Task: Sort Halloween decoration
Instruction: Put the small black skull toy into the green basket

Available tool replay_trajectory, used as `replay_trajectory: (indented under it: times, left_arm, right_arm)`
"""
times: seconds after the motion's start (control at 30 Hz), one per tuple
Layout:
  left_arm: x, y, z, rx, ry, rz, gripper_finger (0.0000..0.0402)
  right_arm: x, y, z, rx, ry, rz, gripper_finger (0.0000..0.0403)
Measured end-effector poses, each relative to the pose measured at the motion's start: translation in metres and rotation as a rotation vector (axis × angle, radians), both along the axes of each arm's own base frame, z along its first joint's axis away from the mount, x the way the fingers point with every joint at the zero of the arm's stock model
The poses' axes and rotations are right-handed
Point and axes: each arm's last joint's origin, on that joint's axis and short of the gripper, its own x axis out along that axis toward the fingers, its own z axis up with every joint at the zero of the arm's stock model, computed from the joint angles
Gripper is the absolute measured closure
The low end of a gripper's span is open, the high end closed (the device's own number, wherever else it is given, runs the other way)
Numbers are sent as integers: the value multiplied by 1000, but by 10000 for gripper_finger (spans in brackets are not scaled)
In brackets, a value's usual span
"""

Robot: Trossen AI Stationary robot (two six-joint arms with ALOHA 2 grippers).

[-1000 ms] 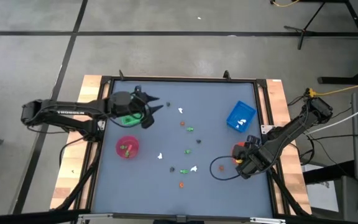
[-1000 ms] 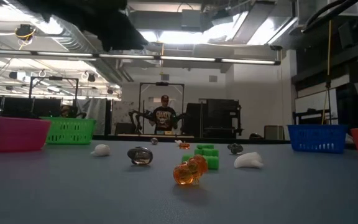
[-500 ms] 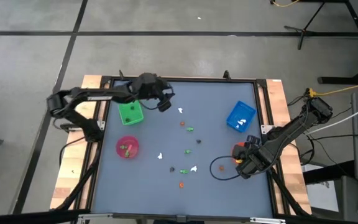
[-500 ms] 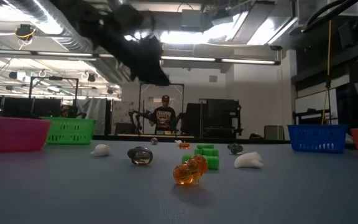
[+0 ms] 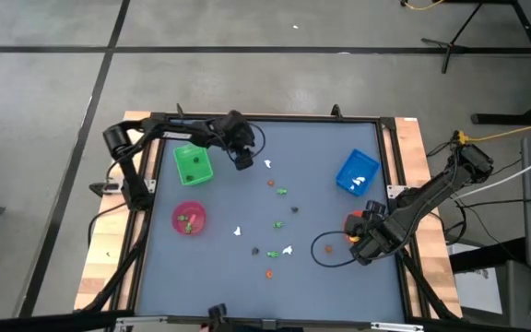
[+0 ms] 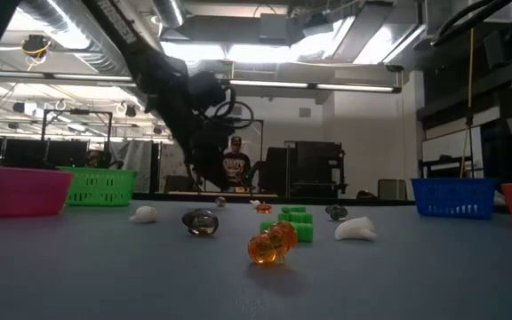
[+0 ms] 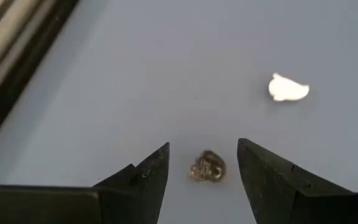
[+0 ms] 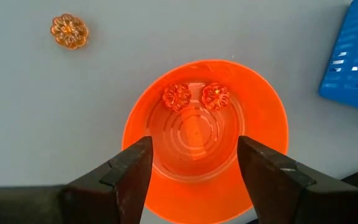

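Tiny Halloween figures lie scattered over the grey table (image 5: 321, 148): white (image 5: 268, 164), orange (image 5: 270, 183), green (image 5: 283, 192) and dark (image 5: 294, 209) ones. My left gripper (image 5: 244, 161) hangs open near the far edge, just right of the green tray (image 5: 192, 166). Its fingers stand on either side of a dark figure (image 7: 207, 167) lying on the table, without touching it; a white figure (image 7: 288, 89) lies beyond. My right gripper (image 8: 193, 140) waits open above the orange bowl (image 8: 204, 137), which holds two orange figures (image 8: 177, 95).
A pink bowl (image 5: 189, 219) with figures stands at the left, a blue tray (image 5: 358, 172) with white figures at the right. A loose orange figure (image 8: 69, 31) lies near the orange bowl. A dark cable loop (image 5: 325, 249) sticks out above the table from my right wrist. A person (image 6: 236, 164) stands in the room behind.
My left gripper has left its place over the green tray, swung toward the table's right and far edge, tipped its fingers downward and sunk toward the dark figure. The green tray now lies uncovered. Its fingers have stayed open.
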Motion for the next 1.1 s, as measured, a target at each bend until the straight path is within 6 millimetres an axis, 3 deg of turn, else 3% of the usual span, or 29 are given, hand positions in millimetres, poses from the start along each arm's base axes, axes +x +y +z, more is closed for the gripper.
replay_trajectory:
  times: [0.53,0.87,1.1]
  left_arm:
    - [3,0,-29,-43,69,-31,227]
    - [3,0,-32,-40,87,-23,229]
    - [3,0,-32,-40,90,-22,259]
  right_arm:
    - [0,0,0,0,0,0,168]
    - [0,0,0,3,-3,0,169]
    - [0,0,0,3,-3,0,169]
